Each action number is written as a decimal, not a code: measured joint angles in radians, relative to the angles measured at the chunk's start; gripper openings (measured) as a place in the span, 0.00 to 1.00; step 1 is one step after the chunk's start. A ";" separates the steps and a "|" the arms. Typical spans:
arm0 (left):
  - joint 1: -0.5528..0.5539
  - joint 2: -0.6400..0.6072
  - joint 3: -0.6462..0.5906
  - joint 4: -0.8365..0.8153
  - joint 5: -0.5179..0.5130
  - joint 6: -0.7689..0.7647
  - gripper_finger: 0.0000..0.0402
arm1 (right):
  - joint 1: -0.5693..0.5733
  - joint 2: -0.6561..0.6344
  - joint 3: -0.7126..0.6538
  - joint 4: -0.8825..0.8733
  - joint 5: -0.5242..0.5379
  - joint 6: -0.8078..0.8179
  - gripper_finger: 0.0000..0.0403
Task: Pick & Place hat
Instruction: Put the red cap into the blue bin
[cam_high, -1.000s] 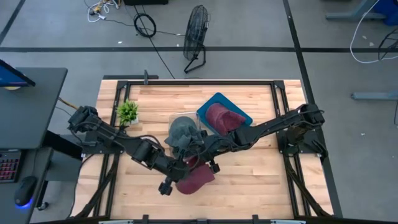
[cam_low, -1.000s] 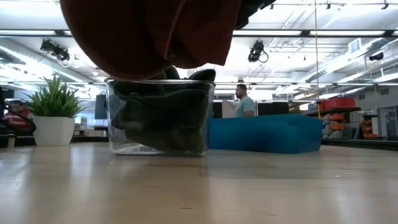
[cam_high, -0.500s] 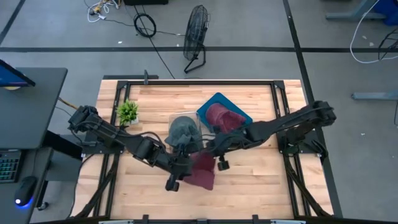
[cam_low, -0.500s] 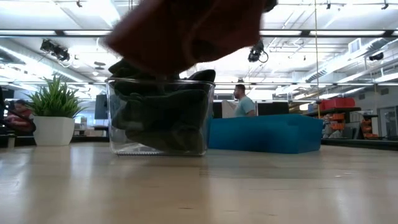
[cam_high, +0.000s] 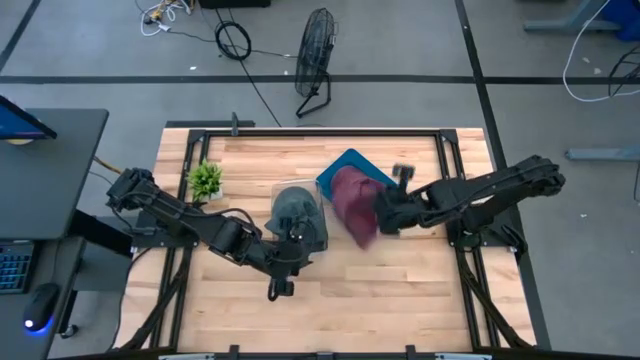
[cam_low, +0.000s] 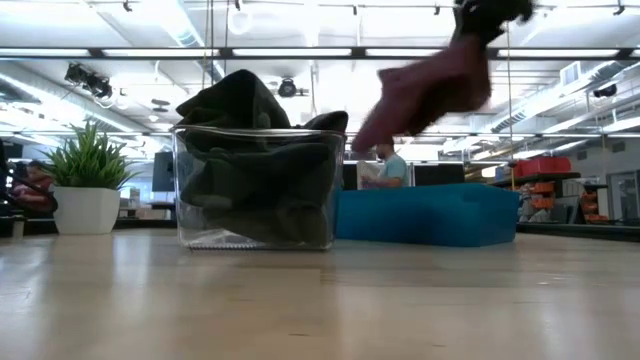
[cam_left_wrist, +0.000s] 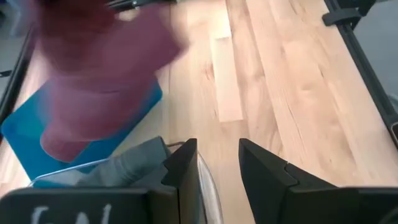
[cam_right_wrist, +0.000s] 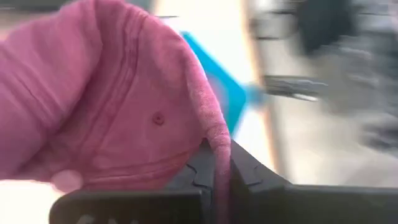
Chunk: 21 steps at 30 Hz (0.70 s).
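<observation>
Wooden table (cam_high: 400, 290) lies under us, with the blue tray (cam_high: 350, 161) at far centre. We judge pick done, placing left: our right gripper (cam_high: 383, 213) pinches the maroon hat (cam_high: 356, 212) aloft beside the tray. Our left gripper (cam_high: 292, 243) waits, fingers parted and empty, over the clear bin (cam_low: 258, 188).

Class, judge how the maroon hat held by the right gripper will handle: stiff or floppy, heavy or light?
Probably floppy: the maroon hat droops below the right gripper, which pinches only its edge. Likely light, since that thin pinch carries it. It may swing while being carried.
</observation>
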 joint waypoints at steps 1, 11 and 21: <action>0.000 0.000 0.000 0.001 -0.003 -0.004 0.30 | -0.008 -0.005 0.000 -0.014 0.091 0.026 0.03; 0.007 0.002 0.000 -0.001 -0.005 -0.051 0.30 | -0.188 -0.003 -0.094 0.069 0.256 0.049 0.03; 0.012 0.002 0.000 -0.003 -0.005 -0.051 0.30 | -0.324 -0.003 -0.433 0.516 0.129 -0.115 0.02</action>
